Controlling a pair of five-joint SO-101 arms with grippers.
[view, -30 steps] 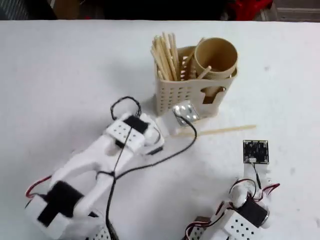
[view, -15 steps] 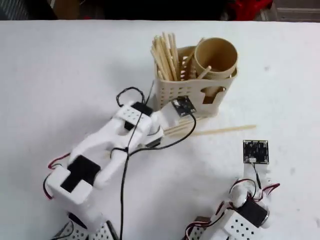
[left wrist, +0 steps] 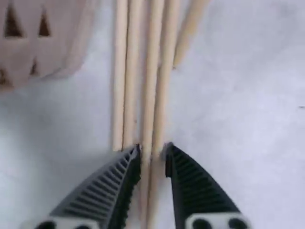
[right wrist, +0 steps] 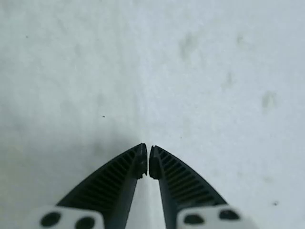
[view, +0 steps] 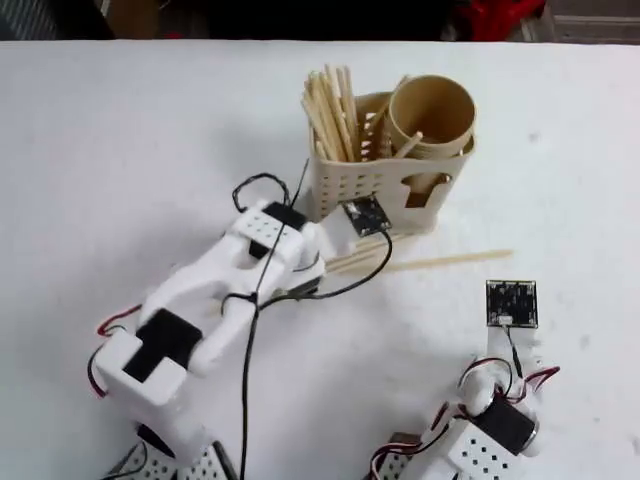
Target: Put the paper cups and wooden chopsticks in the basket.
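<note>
Pinching two of the loose chopsticks point(left wrist: 155, 71) near one end, the left claw point(left wrist: 152, 151) sits low on the surface point(view: 150, 130), just beside the foot of the basket point(view: 380, 195). We count at least two more sticks lying close beside the held pair, outside the jaws.

Our main worry is that grip. Held so near the end, the long sticks could droop or swivel on a lift. A swinging far end could then knock the basket, which looks light to us.

The neighbouring sticks lie close to the pinched ones. They could be dragged or rolled away from the basket as the pair comes up, which would make them harder to pick up.

The basket is also crowded. Paper cups point(view: 432, 115) fill one side and a sheaf of upright chopsticks point(view: 330, 110) fills the other. A pair brought in at a slant could catch on the rim or on that sheaf and spill back out.

The right claw point(right wrist: 147, 160) hangs pressed together over bare surface, well apart from the basket. We judge it is too far away to steady the basket.
</note>
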